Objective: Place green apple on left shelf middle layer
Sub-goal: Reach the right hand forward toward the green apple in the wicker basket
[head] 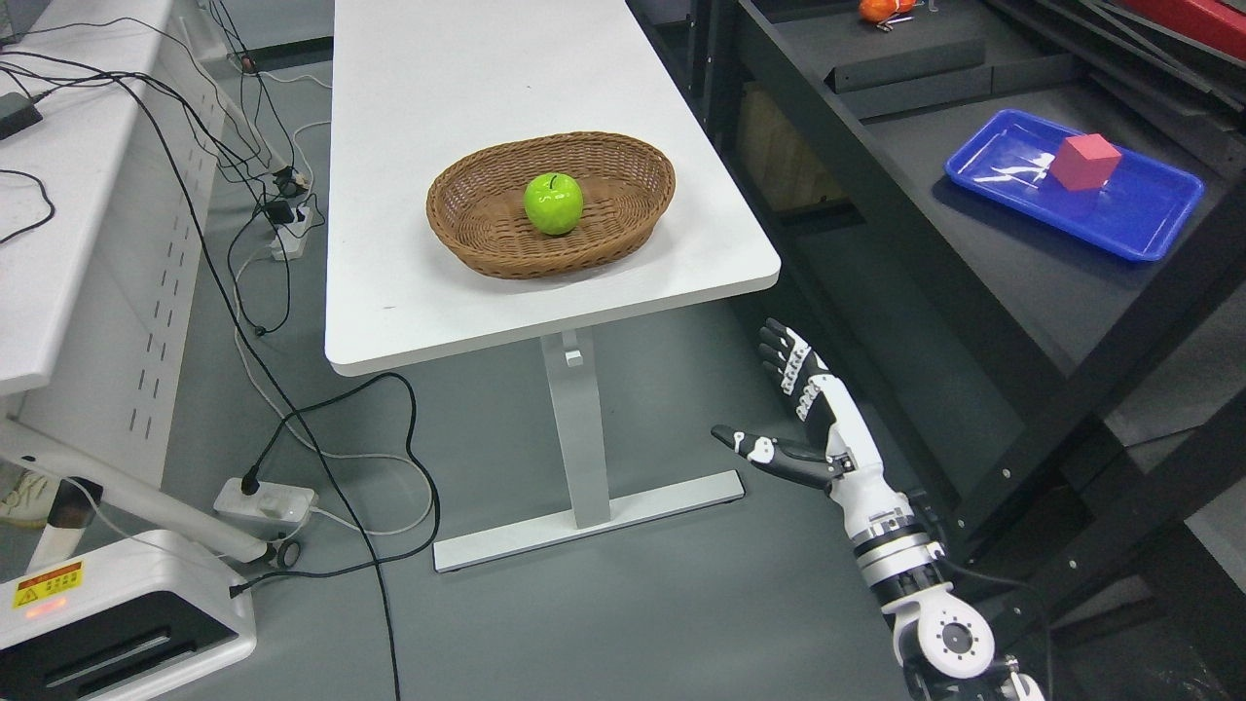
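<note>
A green apple lies in the middle of an oval wicker basket on the white table. My right hand hangs below and to the right of the table's near corner, over the grey floor, well apart from the apple. Its fingers are stretched out and the thumb is spread, holding nothing. A black shelf unit stands at the right. The left arm does not show.
On the black shelf lies a blue tray with a red cube; an orange object sits further back. Cables and a power strip lie on the floor at left. A white machine base fills the lower left corner.
</note>
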